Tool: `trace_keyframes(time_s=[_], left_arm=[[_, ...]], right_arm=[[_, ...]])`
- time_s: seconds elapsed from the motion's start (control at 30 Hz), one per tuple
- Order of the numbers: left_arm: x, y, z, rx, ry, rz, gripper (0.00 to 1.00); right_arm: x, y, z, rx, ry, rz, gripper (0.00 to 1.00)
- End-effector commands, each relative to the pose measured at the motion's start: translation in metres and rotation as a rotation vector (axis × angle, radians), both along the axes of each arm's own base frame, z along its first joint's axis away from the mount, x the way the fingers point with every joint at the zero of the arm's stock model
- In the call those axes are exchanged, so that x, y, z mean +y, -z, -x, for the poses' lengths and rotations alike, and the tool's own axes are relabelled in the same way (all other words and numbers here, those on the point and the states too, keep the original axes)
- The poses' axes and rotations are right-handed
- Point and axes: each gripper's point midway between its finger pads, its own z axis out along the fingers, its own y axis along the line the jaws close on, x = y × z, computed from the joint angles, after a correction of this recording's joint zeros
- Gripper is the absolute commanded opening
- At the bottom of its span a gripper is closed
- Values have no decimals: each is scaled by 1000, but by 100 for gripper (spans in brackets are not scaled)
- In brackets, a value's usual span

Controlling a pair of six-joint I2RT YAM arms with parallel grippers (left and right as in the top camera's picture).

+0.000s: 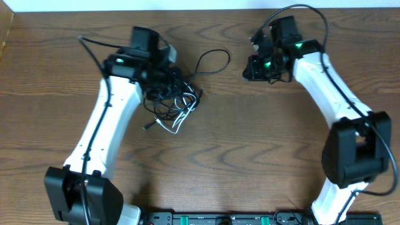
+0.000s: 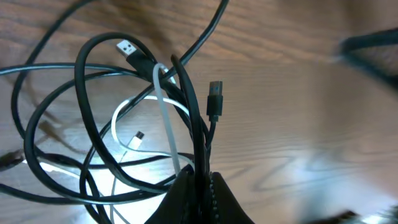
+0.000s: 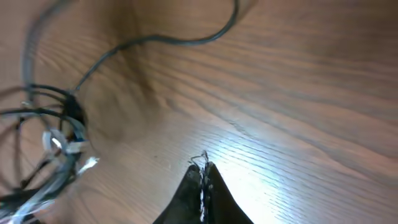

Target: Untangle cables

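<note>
The cables hang in a tangle (image 1: pixel 174 100) above the wooden table, left of centre. The black cable (image 2: pixel 93 124) makes several loops, and one loop (image 1: pixel 212 62) reaches out to the right. The white cable (image 2: pixel 163 118) threads through them, with a small plug (image 2: pixel 138 137) hanging above the table. My left gripper (image 2: pixel 202 182) is shut on a black cable strand just below its black plug (image 2: pixel 214 99). My right gripper (image 3: pixel 203 167) is shut well to the right of the tangle (image 3: pixel 56 143), touching no cable. A tiny wiry scrap shows at its tips.
A silver USB plug (image 2: pixel 127 48) of the black cable lies at the top of the tangle. Bare wooden table (image 1: pixel 250 144) lies between the arms. The table's back edge (image 1: pixel 200 9) runs behind both grippers, and the arm bases stand at the front.
</note>
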Motion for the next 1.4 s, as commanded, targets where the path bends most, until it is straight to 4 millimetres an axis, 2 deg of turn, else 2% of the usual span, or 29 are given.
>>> trace_keyframes(time_s=[0.0,0.1,0.23,0.33,0.57,0.73,0.87,0.93,1.17,1.37], left_arm=[[-4,24,4,-33,43,-147,7],[-12,39,5,-78,71,-242,9],[-11,48,5,-128,82,-354,45],[-9,46,2,-163,96,-414,56],[-4,25,-3,-200,108,-411,56],[-22,27,9,-142,156,-276,57],[-39,40,18,-88,232,-194,57],[-41,51,21,-51,246,-192,57],[-36,85,26,45,282,-240,56],[-22,101,20,59,263,-341,55]], right_arm=[[-24,-54,-3,-121,41,-10,3],[-39,-70,0,-149,62,-7,7],[-52,-78,5,-147,86,-3,18],[-56,-76,8,-130,94,0,24],[-56,-75,10,-120,94,4,41],[-65,-70,8,-123,121,57,51],[-68,-69,7,-121,129,76,53],[-70,-68,7,-122,133,84,54],[-70,-67,8,-128,118,93,54],[-69,-67,8,-130,109,96,56]])
